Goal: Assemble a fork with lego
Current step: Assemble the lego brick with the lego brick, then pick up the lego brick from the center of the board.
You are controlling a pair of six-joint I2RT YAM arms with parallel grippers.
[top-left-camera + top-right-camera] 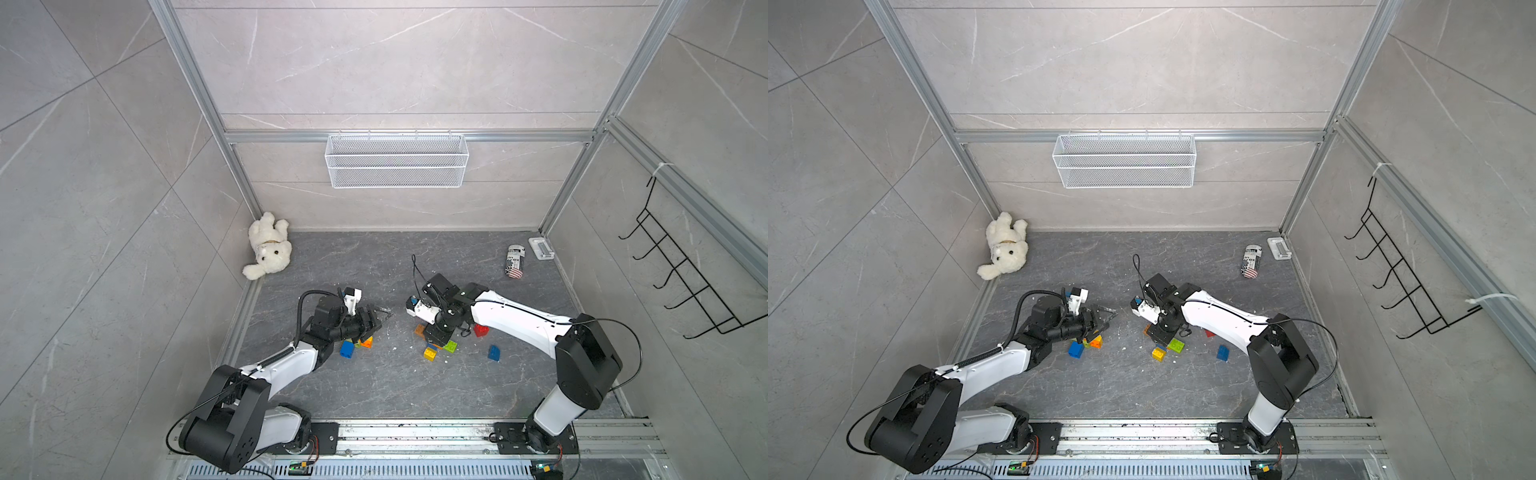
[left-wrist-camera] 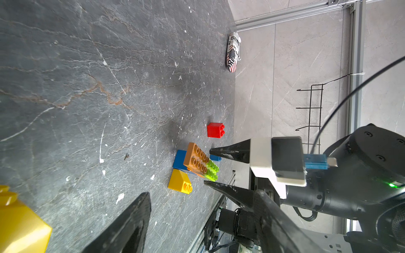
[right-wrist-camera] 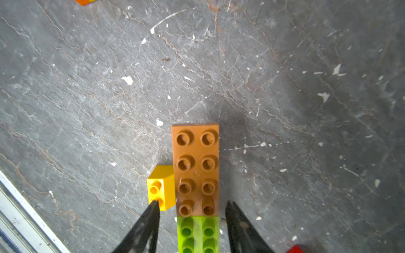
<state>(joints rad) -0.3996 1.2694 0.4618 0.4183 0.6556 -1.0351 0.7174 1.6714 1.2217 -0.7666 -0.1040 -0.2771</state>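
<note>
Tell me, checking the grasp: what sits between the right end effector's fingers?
The right wrist view shows the end of the brown brick and the abutting lime brick between the fingers of the right end effector, a gap each side.

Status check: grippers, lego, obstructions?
Left gripper open, empty. Right gripper open, fingers straddling lime brick, butted against brown brick. Yellow brick crowds one finger.

— What are the walls [image 1: 395,62] like?
— Pale grey stone tiles with thin white veins, set in a silver metal frame [image 1: 282,136].
— Anything hung on them?
— A white mesh basket [image 1: 397,160] on the back wall, and a black wire hook rack [image 1: 688,266] on the right wall.
— And the bench [image 1: 395,386]?
— Dark grey stone with brownish veins and small white flecks. The light on it is soft and even.
</note>
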